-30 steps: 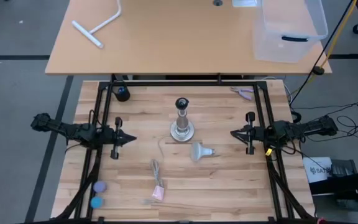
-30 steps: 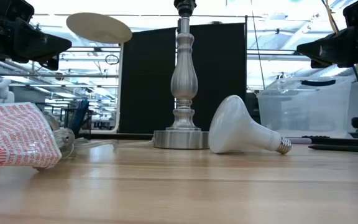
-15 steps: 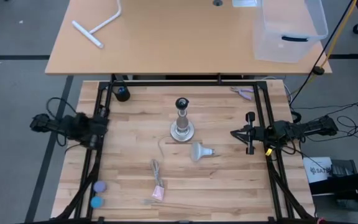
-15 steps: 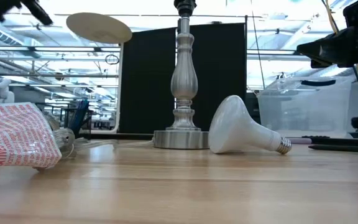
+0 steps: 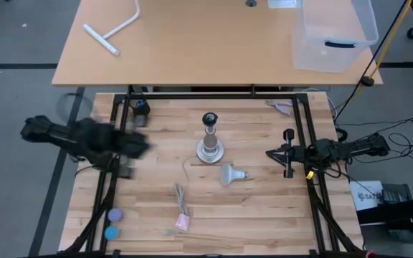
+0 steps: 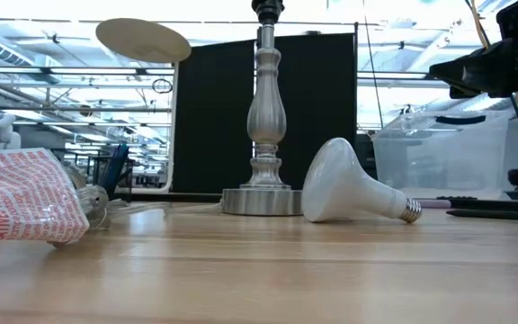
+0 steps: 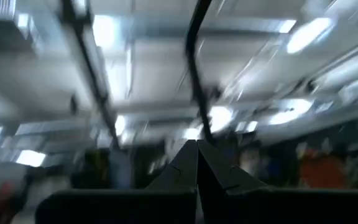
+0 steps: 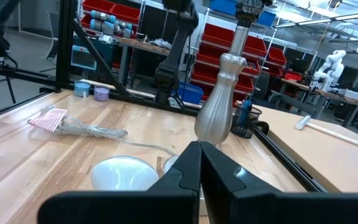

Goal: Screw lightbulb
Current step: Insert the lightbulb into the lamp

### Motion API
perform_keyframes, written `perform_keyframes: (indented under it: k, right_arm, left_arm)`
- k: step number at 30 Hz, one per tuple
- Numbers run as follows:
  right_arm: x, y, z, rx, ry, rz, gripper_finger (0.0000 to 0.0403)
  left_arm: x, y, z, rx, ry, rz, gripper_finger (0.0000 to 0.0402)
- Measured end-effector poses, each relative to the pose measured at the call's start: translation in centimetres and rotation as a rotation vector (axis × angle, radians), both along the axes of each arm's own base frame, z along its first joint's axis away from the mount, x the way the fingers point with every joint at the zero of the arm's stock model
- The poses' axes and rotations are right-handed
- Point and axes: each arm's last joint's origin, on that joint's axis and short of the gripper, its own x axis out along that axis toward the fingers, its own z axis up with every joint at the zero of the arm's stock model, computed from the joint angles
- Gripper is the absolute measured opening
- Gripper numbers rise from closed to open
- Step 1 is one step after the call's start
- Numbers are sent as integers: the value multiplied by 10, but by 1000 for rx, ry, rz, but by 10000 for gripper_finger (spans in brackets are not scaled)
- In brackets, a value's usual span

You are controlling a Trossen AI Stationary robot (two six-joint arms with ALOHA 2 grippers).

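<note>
The white lightbulb (image 5: 230, 173) lies on its side on the wooden table, its globe toward the lamp post and its screw base (image 6: 409, 211) toward the right. It also shows in the right wrist view (image 8: 122, 173). The metal lamp post (image 5: 210, 140) stands upright on its round base just beyond the bulb. My left gripper (image 5: 140, 143) is blurred near the table's left side, shut and empty. Its wrist view (image 7: 197, 149) looks up at the ceiling. My right gripper (image 5: 269, 153) is shut and empty at the right, above the table, pointing at the post and bulb (image 8: 199, 149).
A cord with a red-and-white packet (image 5: 181, 215) lies near the front. Two small round caps (image 5: 112, 223) sit at the front left. A black object (image 5: 141, 107) and pink pliers (image 5: 279, 106) lie at the far edge. A clear bin (image 5: 332, 32) stands on the far table.
My left arm has drawn back toward the table's left edge, risen out of the low view and tipped upward. It now swings back toward the table's middle, blurred.
</note>
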Motion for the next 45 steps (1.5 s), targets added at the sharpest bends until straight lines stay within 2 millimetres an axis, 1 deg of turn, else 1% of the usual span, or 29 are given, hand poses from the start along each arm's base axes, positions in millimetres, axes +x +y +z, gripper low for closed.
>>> perform_keyframes:
  k: [2,5,7,9,10,14,17,19,22,24,27,29,32,36,37,38,41,45]
  right_arm:
    - [0,0,0,0,0,0,0]
    - [0,0,0,0,0,0,0]
    - [0,0,0,0,-1,0,0]
    - [0,0,0,0,0,0,0]
    - [0,0,0,0,0,0,0]
    - [0,0,0,0,-1,0,0]
    - [0,0,0,0,0,0,0]
    - [0,0,0,0,0,0,0]
    - [0,0,0,0,0,0,0]
    - [0,0,0,0,0,0,0]
    - [0,0,0,0,0,0,0]
    - [0,0,0,0,0,0,0]
    - [0,0,0,0,0,0,0]
    - [0,0,0,0,0,0,0]
    - [0,0,0,0,0,0,0]
    - [0,0,0,0,0,0,0]
    - [0,0,0,0,0,0,0]
    - [0,0,0,0,0,0,0]
  left_arm:
    - [33,-2,4,-24,172,124,2]
    - [76,-4,4,-75,346,262,2]
    - [101,-7,-4,-65,423,297,2]
    - [125,-13,-14,-28,469,294,2]
    - [134,-16,-18,-15,491,281,2]
    - [160,-37,-16,4,538,201,5]
    - [179,-57,-26,37,640,215,19]
    - [188,-71,-36,77,704,215,31]
    - [194,-88,-32,106,704,196,51]
    - [199,-99,-36,128,731,208,67]
    - [206,-110,-59,201,817,287,97]
    - [211,-114,-72,210,849,331,120]
    - [222,-118,-92,175,881,360,157]
    - [239,-123,-142,243,984,445,210]
    - [241,-123,-150,251,992,472,225]
    - [245,-124,-156,248,986,499,239]
    - [252,-124,-166,249,948,584,276]
    - [259,-118,-185,300,988,606,303]
